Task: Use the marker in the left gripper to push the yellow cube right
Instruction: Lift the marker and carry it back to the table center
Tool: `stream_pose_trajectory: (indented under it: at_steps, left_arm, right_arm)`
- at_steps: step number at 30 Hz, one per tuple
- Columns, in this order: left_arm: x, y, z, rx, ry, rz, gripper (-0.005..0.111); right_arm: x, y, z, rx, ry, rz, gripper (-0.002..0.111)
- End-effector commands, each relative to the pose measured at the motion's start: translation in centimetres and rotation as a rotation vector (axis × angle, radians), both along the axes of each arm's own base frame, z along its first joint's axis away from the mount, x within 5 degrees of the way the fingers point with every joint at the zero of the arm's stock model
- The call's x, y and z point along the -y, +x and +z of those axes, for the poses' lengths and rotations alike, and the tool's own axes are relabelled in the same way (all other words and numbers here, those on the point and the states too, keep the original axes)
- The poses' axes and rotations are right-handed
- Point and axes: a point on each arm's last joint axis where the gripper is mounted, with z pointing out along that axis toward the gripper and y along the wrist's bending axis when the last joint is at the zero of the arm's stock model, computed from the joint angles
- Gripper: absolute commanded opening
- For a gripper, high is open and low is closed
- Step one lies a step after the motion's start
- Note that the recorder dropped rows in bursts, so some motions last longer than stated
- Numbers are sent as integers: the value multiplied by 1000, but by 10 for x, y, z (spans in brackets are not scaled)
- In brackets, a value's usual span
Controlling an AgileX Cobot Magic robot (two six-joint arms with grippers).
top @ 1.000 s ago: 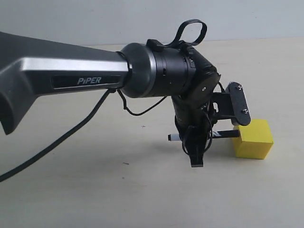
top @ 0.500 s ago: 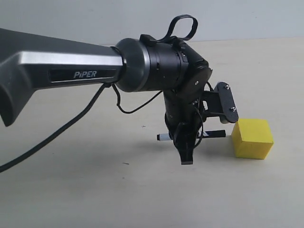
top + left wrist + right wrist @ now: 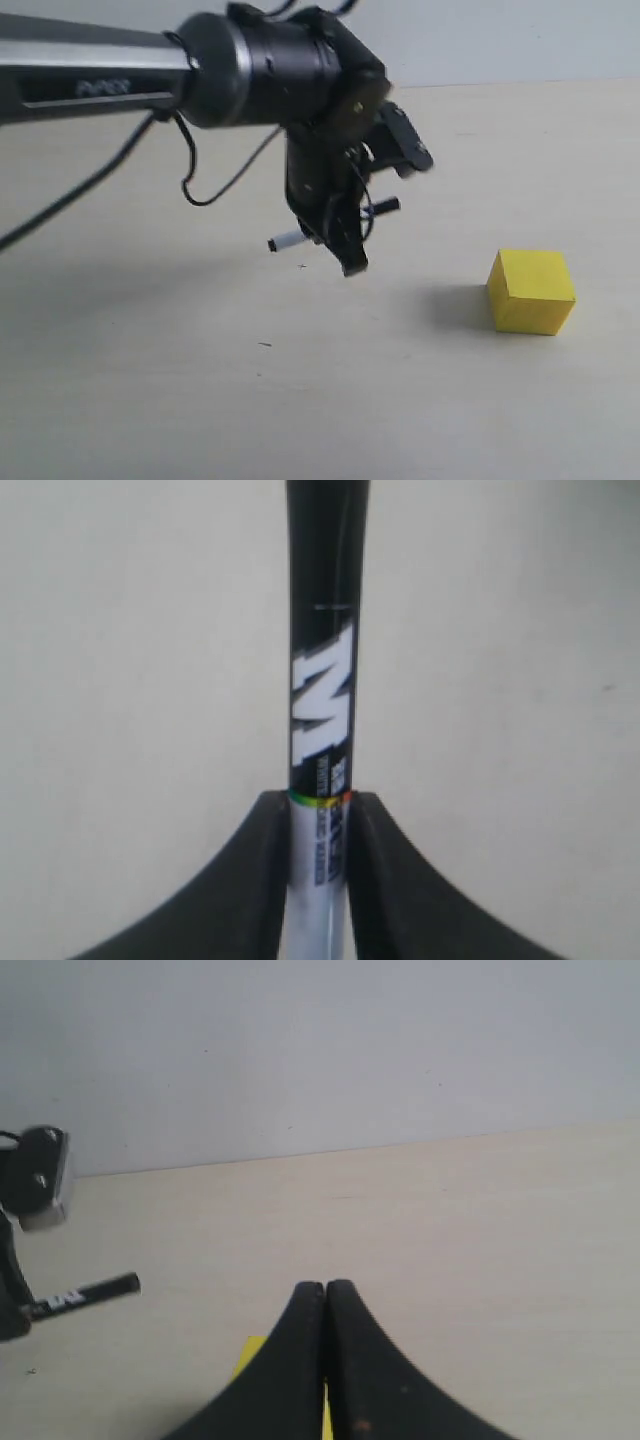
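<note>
— What is changed?
— The left tool [image 3: 348,255], clenched on the slim black-and-white marker [image 3: 383,209], is now lifted and drawn back left. The solid bright yellow cube [image 3: 531,292] is left on the pale worktop [image 3: 200,400], well apart from it.
— And the push?
— Contact is lost, so it is judged finished or interrupted.

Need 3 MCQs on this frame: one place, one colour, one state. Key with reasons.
1. In the exterior view the cube sits: A) left of the marker B) right of it, lower C) against its tip
2. The cube is: A) yellow B) red C) blue
3. The marker is: A) lying loose B) in the right gripper C) in the left gripper
Key: 1B, cube lies apart at right; 2A, faces yellow; 3C, fingers pinch its barrel.
</note>
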Motion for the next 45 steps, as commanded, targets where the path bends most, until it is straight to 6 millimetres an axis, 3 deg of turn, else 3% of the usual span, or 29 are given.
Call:
stream_pose_trajectory:
  at_steps: [1,4,10,17,22,30,36,45]
  left_arm:
    - [-58,34,21,-74,-155,431,0]
    - [-85,34,22,-134,-343,520,0]
    - [-101,10,19,-113,-570,684,0]
    - [-92,-7,20,-346,-591,787,0]
    - [-75,-14,6,-425,-620,888,0]
    - [-50,-20,-13,-354,-657,1034,0]
    - [-63,-17,-21,-224,-528,1124,0]
    - [-61,-15,-37,-229,-513,1137,0]
  right_arm:
    - [0,0,-1,6,-9,-5,0]
    - [0,0,-1,6,-9,-5,0]
    - [0,0,-1,6,-9,-5,0]
    - [0,0,-1,6,-9,-5,0]
    - [0,0,-1,6,-9,-5,0]
    - [0,0,-1,6,-9,-5,0]
    - [0,0,-1,6,-9,-5,0]
    - [0,0,-1,6,-9,-5,0]
